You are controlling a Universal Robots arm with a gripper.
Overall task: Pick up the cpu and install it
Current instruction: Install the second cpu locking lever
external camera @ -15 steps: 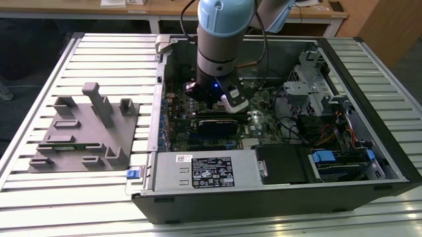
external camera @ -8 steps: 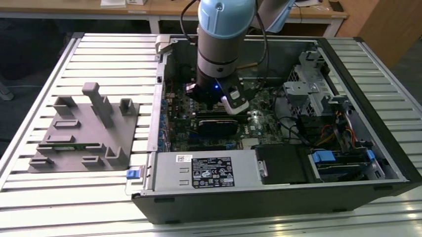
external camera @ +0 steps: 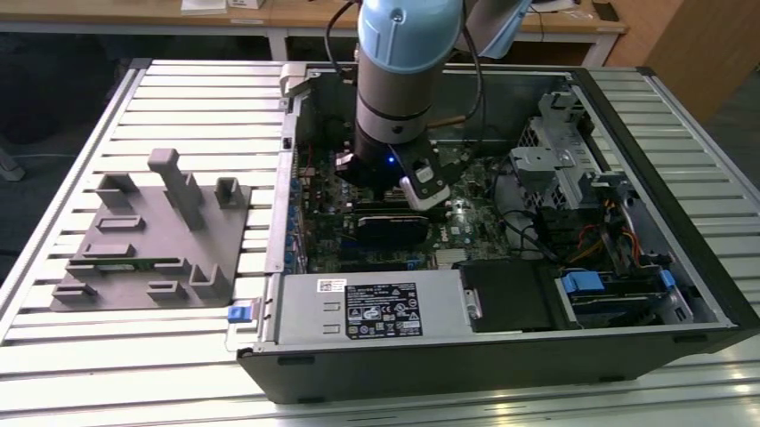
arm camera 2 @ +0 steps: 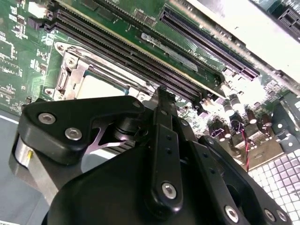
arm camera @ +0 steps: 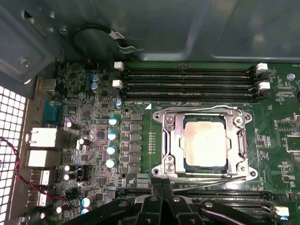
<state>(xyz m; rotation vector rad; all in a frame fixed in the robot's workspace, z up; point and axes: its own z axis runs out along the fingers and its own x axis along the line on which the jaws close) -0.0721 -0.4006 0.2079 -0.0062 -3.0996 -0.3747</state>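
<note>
Chip (arm camera: 205,143) sits in its socket (arm camera: 205,143) on the board, just beyond the gripper (arm camera: 161,185); fingers together, holding nothing.

Single pale-blue and grey cylindrical robot arm (external camera: 401,62) comes down near-vertically from the top of the exterior view, wrist section dark grey with a small blue light lit on it. Below the wrist, a white-and-black camera module (external camera: 424,189) is mounted on the side toward the exterior view's right, tilted. Black metal linkage gripper (arm camera: 162,199) points downward; in both wrist views its hinged black links with silver screws are visible, the links drawn close together at the centre. Fingers closed. Nothing visibly held.
</note>
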